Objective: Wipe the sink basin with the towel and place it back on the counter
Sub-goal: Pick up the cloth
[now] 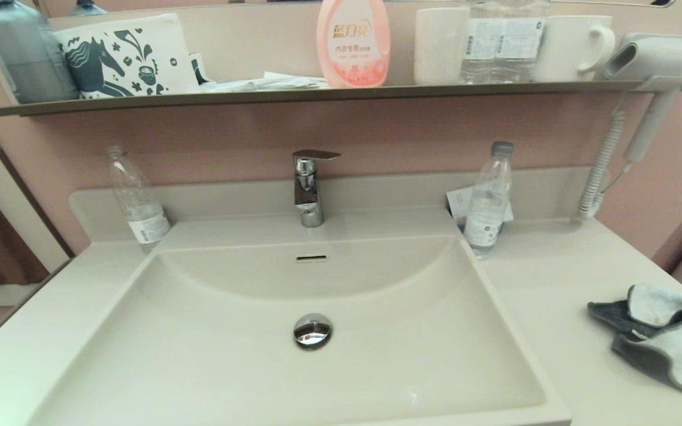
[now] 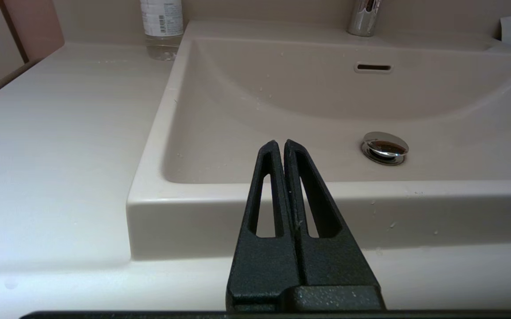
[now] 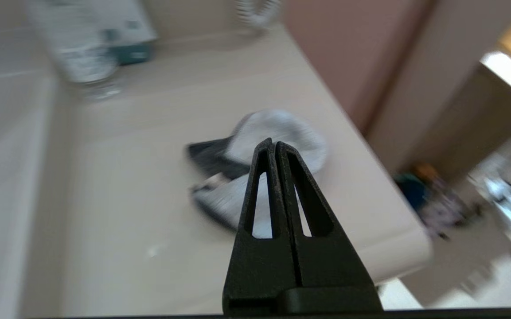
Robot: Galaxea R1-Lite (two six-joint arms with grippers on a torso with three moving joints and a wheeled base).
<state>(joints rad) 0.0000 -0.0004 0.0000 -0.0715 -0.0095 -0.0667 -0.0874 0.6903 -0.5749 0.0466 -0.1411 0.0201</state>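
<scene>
The cream-white sink basin (image 1: 210, 355) fills the middle of the head view, with its chrome drain plug (image 1: 312, 330) and slot overflow hole (image 1: 311, 258). The towel (image 1: 663, 337) lies crumpled on the counter (image 1: 553, 296) at the right, pale blue-white with dark grey folds. Neither arm shows in the head view. My right gripper (image 3: 274, 142) is shut and empty, held in the air on the near side of the towel (image 3: 277, 133). My left gripper (image 2: 280, 142) is shut and empty, low before the basin's front rim (image 2: 370, 190), near its left corner.
A chrome tap (image 1: 308, 186) stands behind the basin. Clear plastic bottles stand at the back left (image 1: 136, 201) and back right (image 1: 487, 198) of the counter. A hair dryer (image 1: 660, 59) with a coiled cord hangs on the right wall. A shelf (image 1: 317, 93) above holds bottles and cups.
</scene>
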